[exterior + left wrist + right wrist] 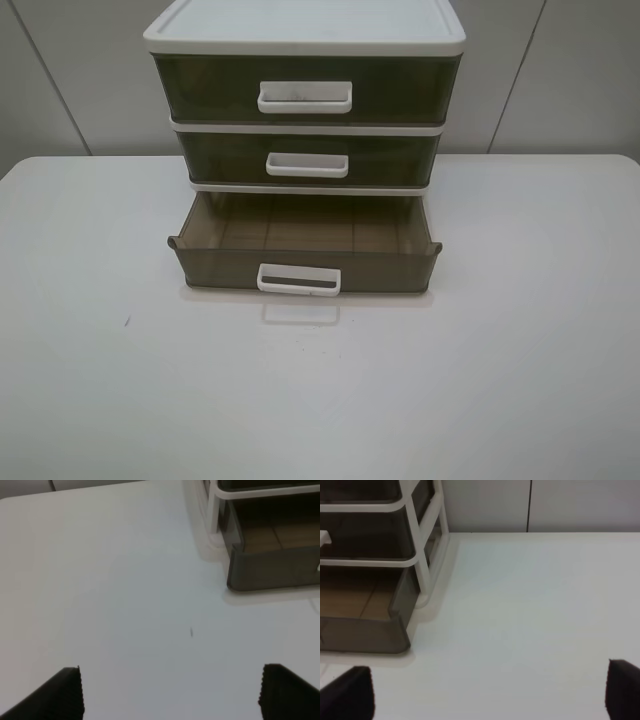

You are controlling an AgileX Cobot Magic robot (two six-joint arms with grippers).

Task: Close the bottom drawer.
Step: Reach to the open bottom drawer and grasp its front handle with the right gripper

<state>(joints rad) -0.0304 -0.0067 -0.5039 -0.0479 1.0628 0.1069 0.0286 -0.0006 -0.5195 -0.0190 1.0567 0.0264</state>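
Item: bottom drawer (pixel 305 235), smoky brown translucent plastic, lowest tier of white-framed three-drawer unit (pixel 305 30); pulled well out, seemingly empty, upper two tiers shut. Location: ahead of left claw (pixel 170 692) and off toward the other arm's side, well apart; ahead of right claw (pixel 490 690), likewise toward the other arm's side, and nearer. Claw condition: both spread wide, holding nothing, above white table (pixel 520 380); neither visible from the high camera. Step in hand, as judged: approach, no contact yet. Recommended handling: bring one claw round to front panel (pixel 215 268), squarely before white loop handle (pixel 299 279); press at centre, not at a corner, to avoid skewing on the way in; push straight toward the unit, level and slow; no grasp needed. Caution: light unit likely to slide back on smooth table under a fast shove; steady with second claw if so. Finish: front panel flush with tiers above.
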